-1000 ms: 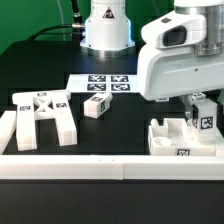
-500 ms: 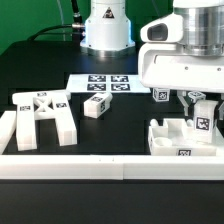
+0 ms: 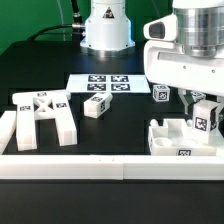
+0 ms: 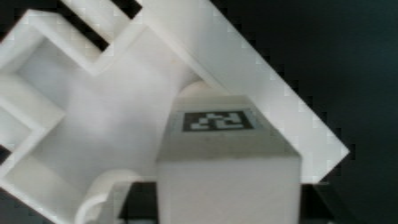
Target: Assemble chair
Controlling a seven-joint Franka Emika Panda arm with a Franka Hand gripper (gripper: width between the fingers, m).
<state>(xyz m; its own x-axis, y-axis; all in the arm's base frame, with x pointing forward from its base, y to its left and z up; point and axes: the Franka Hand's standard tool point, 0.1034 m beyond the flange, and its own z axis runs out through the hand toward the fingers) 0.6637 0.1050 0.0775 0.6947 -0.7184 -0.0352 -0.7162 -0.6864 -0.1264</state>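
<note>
My gripper [image 3: 203, 112] is shut on an upright white chair block [image 3: 204, 120] with a marker tag, at the exterior view's right. The block stands on a white slab part [image 3: 170, 140] with raised edges. In the wrist view the same tagged block [image 4: 219, 125] fills the gap between the dark fingers [image 4: 143, 196], with the slab part [image 4: 89, 90] beneath it. A white leg frame [image 3: 42, 115] lies at the exterior view's left. One small tagged block [image 3: 97, 106] sits mid-table and another [image 3: 160, 93] rests behind the gripper.
The marker board [image 3: 105, 83] lies flat toward the back, in front of the robot base [image 3: 106, 25]. A low white border wall [image 3: 100, 166] runs along the front edge. Black table shows between the leg frame and the slab part.
The gripper has turned in place, uncovering the small tagged block behind it. The held block has stayed on the slab part.
</note>
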